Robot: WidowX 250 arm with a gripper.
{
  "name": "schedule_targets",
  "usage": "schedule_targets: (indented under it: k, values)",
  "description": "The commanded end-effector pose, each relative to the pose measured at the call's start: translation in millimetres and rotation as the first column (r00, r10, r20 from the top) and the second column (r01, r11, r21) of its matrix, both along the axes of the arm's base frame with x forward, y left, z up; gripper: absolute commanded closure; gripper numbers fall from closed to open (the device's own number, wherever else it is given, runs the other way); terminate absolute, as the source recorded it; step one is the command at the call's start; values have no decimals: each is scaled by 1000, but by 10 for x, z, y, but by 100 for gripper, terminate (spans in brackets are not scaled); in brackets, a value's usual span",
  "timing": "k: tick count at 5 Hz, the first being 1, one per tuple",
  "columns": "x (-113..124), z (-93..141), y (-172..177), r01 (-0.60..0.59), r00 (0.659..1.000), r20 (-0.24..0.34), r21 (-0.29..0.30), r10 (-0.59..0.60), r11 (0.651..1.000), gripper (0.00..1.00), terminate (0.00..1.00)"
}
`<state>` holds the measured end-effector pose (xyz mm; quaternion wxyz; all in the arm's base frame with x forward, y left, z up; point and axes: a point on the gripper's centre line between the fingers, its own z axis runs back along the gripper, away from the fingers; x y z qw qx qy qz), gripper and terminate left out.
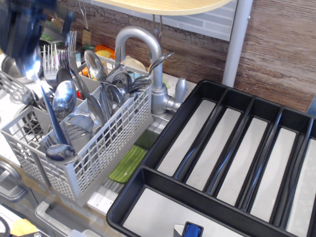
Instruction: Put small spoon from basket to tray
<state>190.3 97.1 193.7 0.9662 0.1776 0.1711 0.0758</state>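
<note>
My gripper (23,42) is at the top left, above the far left end of the light grey grid basket (106,143). Motion blur hides how its jaws stand. Just under it is a blurred shiny oval. From there a thin straight handle (52,118) slants down into the basket's front compartment, ending at a steel spoon bowl (60,152). I cannot tell whether the gripper holds this piece, or whether it is the small spoon. Larger spoons (64,98) and forks stand in the other compartments. The black tray (163,131) with pale grey lined compartments lies at the right.
A steel tap (148,54) arches behind the basket. A slotted steel spatula and a steel bowl are at the far left. A green dish (126,165) lies between basket and tray. A blue object (192,230) sits at the tray's front edge.
</note>
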Motion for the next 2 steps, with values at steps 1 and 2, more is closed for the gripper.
schedule_targets:
  k: [1, 2]
  values:
    - [426, 625, -571, 234, 970, -96, 91, -225, 968, 100, 0]
    - [601, 514, -811, 321, 946, -72, 61, -317, 945, 100, 0]
